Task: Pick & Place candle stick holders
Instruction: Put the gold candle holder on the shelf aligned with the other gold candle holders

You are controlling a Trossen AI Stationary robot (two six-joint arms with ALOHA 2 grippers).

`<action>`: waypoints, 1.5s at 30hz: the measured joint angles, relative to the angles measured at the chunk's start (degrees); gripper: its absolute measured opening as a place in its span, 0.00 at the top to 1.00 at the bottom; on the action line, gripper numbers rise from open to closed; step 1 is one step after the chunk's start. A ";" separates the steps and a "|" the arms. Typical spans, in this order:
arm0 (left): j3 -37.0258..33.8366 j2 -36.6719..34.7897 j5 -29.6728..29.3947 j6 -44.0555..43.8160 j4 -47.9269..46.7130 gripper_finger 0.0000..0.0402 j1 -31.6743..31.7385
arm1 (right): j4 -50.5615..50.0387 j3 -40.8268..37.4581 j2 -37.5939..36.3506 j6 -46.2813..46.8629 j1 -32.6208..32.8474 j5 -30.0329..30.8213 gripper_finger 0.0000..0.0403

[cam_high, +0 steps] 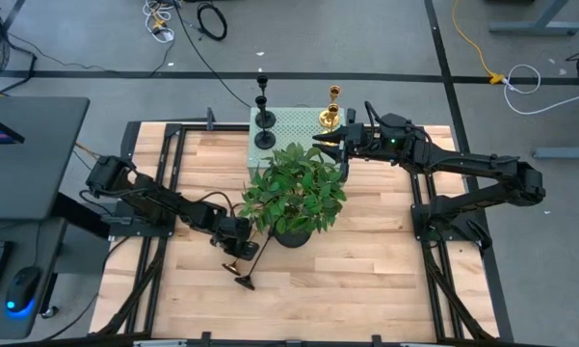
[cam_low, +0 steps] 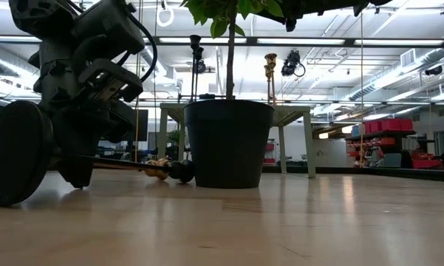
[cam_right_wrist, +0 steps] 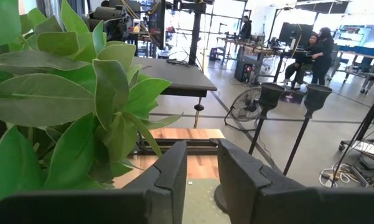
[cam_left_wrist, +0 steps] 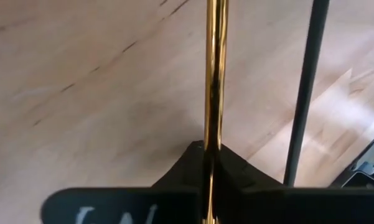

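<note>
My left gripper is low over the table beside the plant pot, shut on a gold candlestick that lies nearly level. A black candlestick lies on the table next to it, its stem beside the gold one. Two black candlesticks and two gold ones stand on their bases on the pale green box. My right gripper is open over the box, near the standing gold ones. The two black ones show ahead of it. My left gripper pinches the gold candlestick's thin stem between its two fingers. The stem runs on ahead of the fingers toward the pot. It lies nearly level just above the table; its base end is in view beside the gripper.
A leafy potted plant in a black pot stands mid-table between the two arms, and its leaves are close beside my right gripper. Black frame rails run along the table's sides. People stand in the room beyond.
</note>
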 joint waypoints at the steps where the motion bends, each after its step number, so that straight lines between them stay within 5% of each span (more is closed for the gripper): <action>1: 0.00 0.00 0.02 0.25 -0.04 0.98 0.00 | 0.00 0.00 0.00 -0.02 -0.02 0.00 0.77; 15: -0.04 -3.96 -3.03 2.65 -3.01 0.98 -3.71 | 0.02 0.00 0.00 -0.02 -0.02 0.00 0.77; 27: 0.00 -27.27 -26.96 1.77 -20.08 0.98 -10.72 | 0.01 0.00 0.00 0.00 -0.02 0.01 0.77; 39: 1.03 -44.32 -48.01 20.85 -26.88 0.98 -7.41 | -0.37 0.00 0.00 -0.02 -0.02 0.02 0.77; 45: 6.34 -46.38 -52.03 35.87 -27.64 0.98 -1.83 | -0.42 0.00 0.00 -0.02 -0.02 0.04 0.77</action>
